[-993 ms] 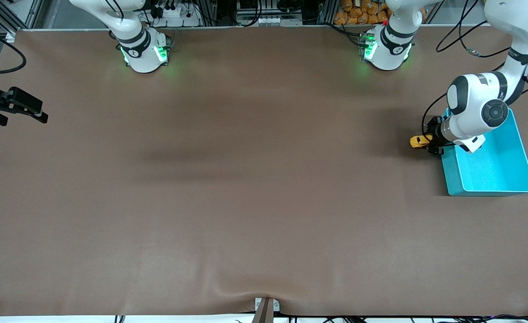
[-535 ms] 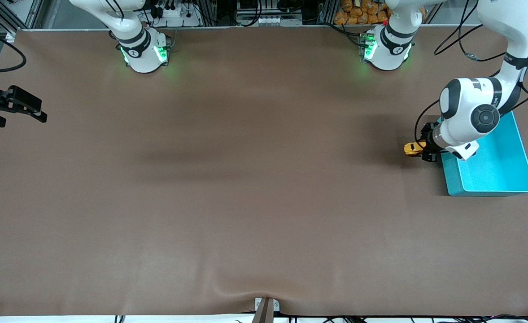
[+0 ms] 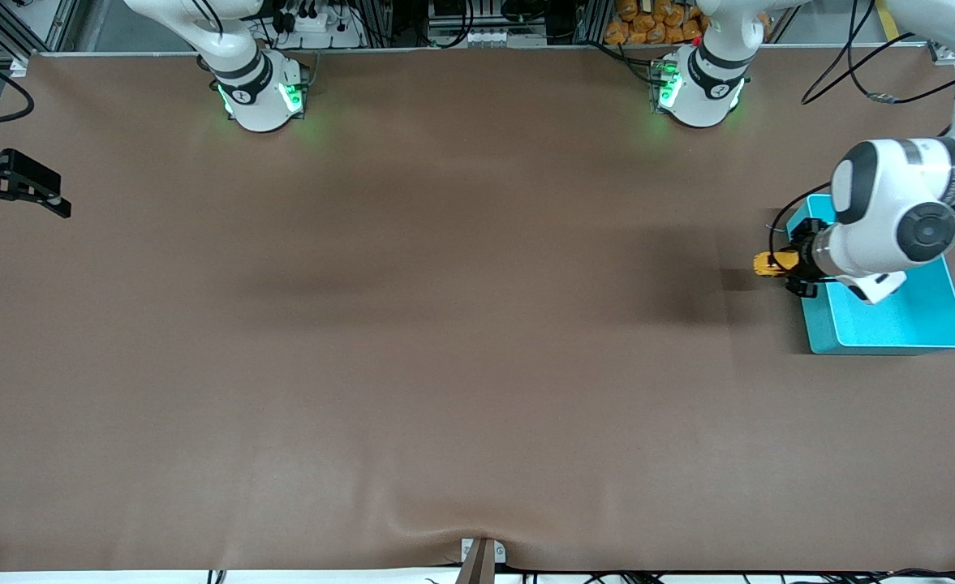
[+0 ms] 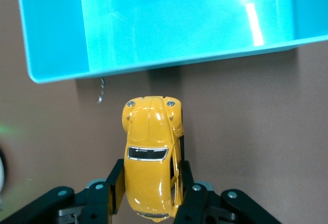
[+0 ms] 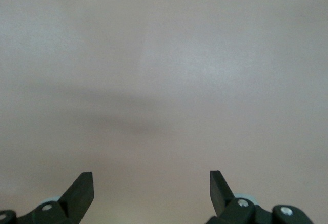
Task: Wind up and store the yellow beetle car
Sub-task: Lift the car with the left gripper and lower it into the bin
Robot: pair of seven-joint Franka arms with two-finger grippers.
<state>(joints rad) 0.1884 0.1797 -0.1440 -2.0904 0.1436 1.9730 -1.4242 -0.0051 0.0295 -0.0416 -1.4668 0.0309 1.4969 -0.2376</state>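
The yellow beetle car [image 3: 767,264] is a tiny rounded toy with dark windows. My left gripper [image 3: 784,265] is shut on it and holds it above the brown table, beside the turquoise bin [image 3: 931,320]. In the left wrist view the car [image 4: 151,152] sits between my two fingers [image 4: 114,185], its nose pointing at the bin's wall [image 4: 154,65]. My right gripper [image 3: 19,191] is open and empty, waiting over the table's edge at the right arm's end; its wrist view [image 5: 151,183] shows only bare table.
The brown table mat [image 3: 445,324] spreads wide between the two arms. A small metal bracket [image 3: 481,556] sits at the table edge nearest the front camera. Cables and clutter lie past the arm bases.
My left gripper has carried the car first away from the bin, then back toward it, and the arm's elbow has swung outward. My right gripper has drifted slightly toward the table's end.
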